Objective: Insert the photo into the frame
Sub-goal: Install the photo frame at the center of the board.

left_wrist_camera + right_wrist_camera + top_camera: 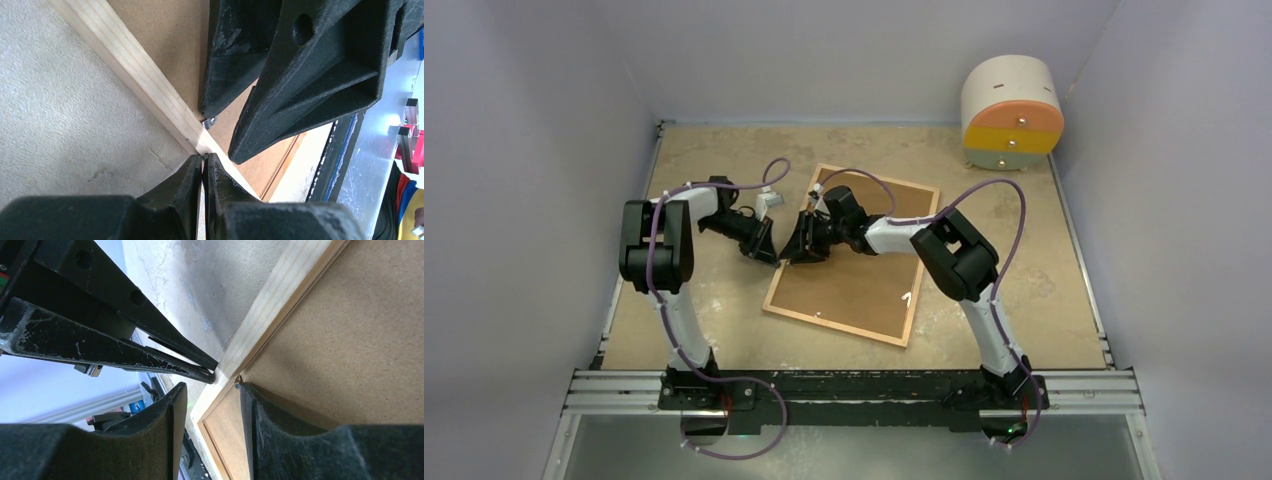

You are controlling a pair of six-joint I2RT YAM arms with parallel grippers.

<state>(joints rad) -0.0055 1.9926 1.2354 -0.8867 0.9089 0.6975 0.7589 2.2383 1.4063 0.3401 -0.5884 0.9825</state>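
The frame (835,323) lies face down in the middle of the table, with a brown fibreboard backing panel (859,275) filling it. The photo is hidden. My left gripper (771,255) is shut, and its tips (205,157) touch the outer edge of the frame's left moulding (135,65) with nothing between them. My right gripper (796,252) stands open astride that same moulding (270,305). One of its fingers (247,395) rests on the backing panel (350,340) beside a small metal tab (238,384). The two grippers meet tip to tip.
A round white drawer unit (1012,110) with orange, yellow and pale green fronts stands at the back right corner. Grey walls close in the table on three sides. An aluminium rail (854,385) carrying both arm bases runs along the near edge.
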